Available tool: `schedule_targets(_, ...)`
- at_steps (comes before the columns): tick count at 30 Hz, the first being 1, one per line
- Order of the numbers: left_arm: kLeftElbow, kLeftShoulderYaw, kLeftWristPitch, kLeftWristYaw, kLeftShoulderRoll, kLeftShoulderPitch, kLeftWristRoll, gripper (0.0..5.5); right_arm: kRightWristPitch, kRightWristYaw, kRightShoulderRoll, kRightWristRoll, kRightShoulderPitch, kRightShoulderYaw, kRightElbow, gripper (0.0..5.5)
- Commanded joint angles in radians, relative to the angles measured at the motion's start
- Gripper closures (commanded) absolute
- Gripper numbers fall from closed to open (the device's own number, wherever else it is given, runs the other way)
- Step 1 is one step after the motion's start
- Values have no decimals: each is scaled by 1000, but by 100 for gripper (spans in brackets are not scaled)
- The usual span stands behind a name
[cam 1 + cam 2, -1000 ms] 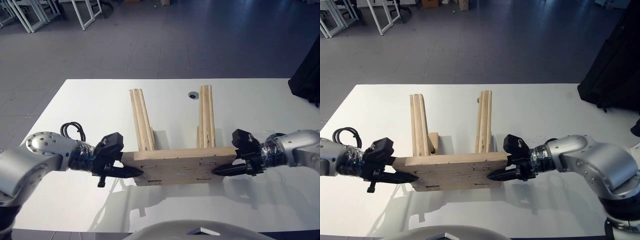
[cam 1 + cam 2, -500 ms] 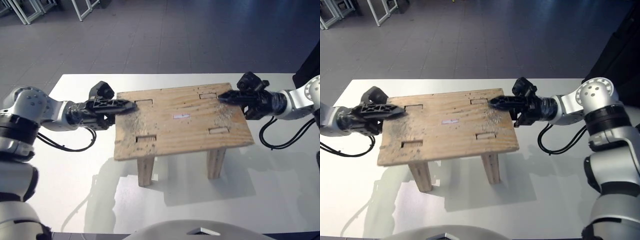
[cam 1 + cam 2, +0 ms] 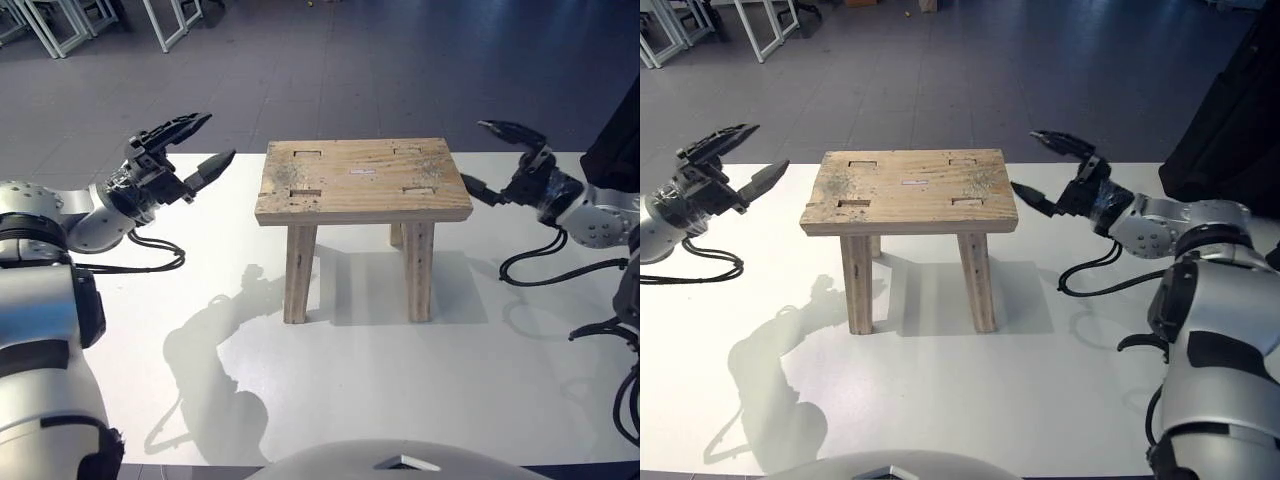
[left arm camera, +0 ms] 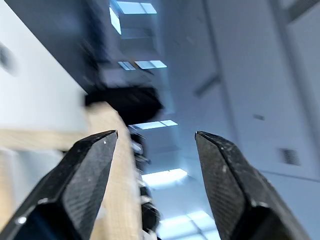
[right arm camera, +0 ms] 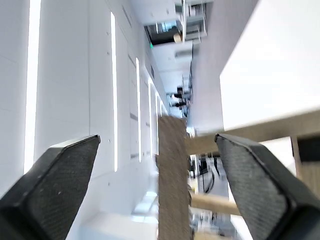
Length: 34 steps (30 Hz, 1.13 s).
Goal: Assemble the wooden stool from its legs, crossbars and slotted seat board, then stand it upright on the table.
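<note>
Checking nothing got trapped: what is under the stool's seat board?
Under the seat board, wooden legs stand on the white table, with only shadow between them. The board's front edge hides the leg tops and whatever joins them.

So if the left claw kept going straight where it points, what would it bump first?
Probably nothing close by: the open left gripper points slightly upward, past the stool's seat board. Depth is unclear, so it might skim just over the top.
</note>
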Motion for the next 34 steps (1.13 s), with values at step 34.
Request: schedule_targets(34,-1685,69,-1185,1017,-705,1137,1210,264,-1080,-620,526,-1171,1079,195,-1646,129)
